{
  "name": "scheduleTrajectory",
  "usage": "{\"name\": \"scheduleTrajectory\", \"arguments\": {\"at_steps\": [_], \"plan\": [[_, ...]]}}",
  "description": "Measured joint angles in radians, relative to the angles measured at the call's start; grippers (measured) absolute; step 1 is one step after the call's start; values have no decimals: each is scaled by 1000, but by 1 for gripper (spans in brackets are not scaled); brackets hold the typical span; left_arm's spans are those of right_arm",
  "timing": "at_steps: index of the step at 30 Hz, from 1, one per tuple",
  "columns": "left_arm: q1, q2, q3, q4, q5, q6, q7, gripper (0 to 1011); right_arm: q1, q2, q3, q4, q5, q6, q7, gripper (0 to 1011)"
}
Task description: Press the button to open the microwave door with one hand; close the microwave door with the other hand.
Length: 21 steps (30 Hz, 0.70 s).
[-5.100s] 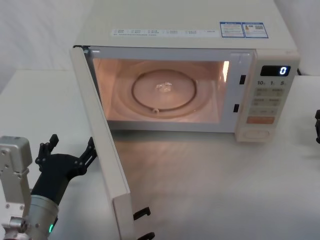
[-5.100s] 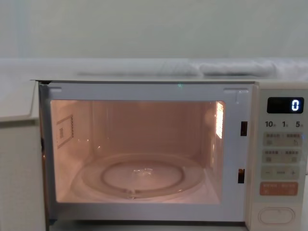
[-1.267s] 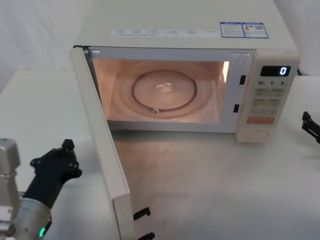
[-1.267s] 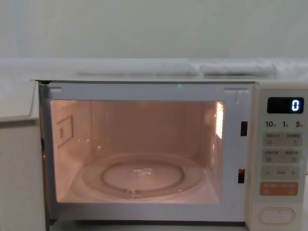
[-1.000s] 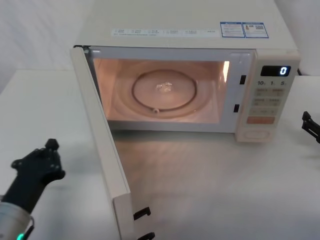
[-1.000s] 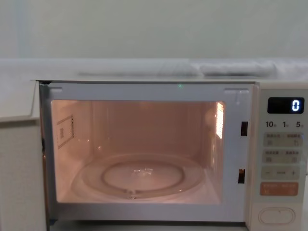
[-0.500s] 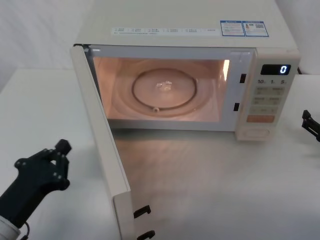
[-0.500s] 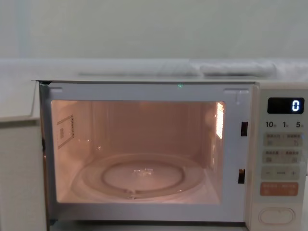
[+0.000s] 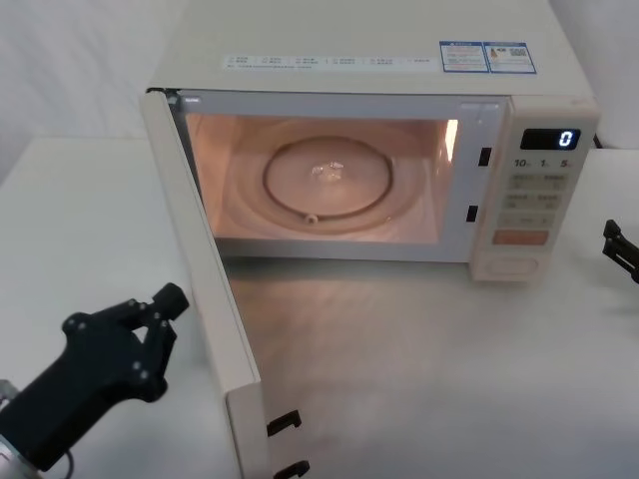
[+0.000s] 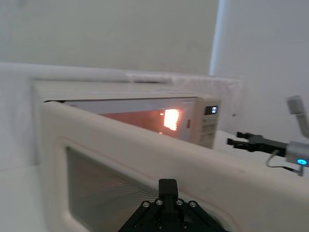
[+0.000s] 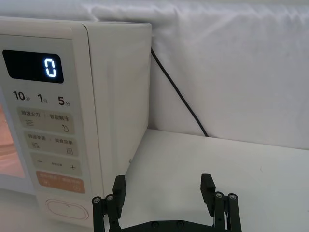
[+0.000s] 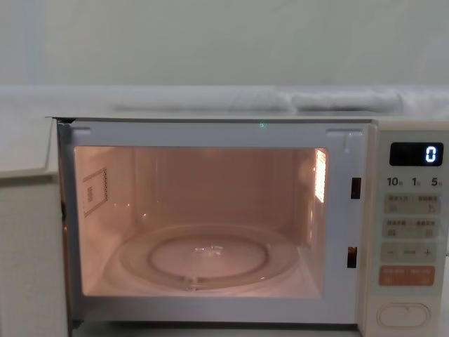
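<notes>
The microwave door (image 9: 215,319) stands swung wide open toward me on the left, its latch hooks at the near end. My left gripper (image 9: 170,299) is shut and sits just left of the door's outer face, near its free end. In the left wrist view the shut fingertips (image 10: 168,186) point at the door (image 10: 125,154) beside its dark window. The cream button (image 9: 511,266) sits lowest on the control panel, also seen as the button (image 11: 67,209). My right gripper (image 11: 163,186) is open with nothing in it, right of the microwave, seen at the head view's edge as the right gripper (image 9: 619,249).
The lit cavity holds a glass turntable (image 9: 324,180). The display (image 9: 549,141) reads 0. A black power cable (image 11: 178,96) runs down behind the microwave's right side. White table surface (image 9: 449,379) spreads in front of the microwave and to its right.
My left gripper has closed and turned beside the door's outer face. The right gripper has moved a little left, and the door has not moved.
</notes>
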Motion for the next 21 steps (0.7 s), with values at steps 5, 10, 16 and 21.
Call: {"name": "scheduleTrajectory", "arguments": {"at_steps": [5,10,16,21], "plan": [[-13,25,19,5,-17,2,-23,0,0,0,0,0,0,0,0,1002],[-64,52,61,32,-25,11,-38,0,0,0,0,0,0,0,0,1002],[-139,66,113,62,-31,13,-44,0,0,0,0,0,0,0,0,1002],[-219,73,163,97,-31,20,-45,0,0,0,0,0,0,0,0,1002]]}}
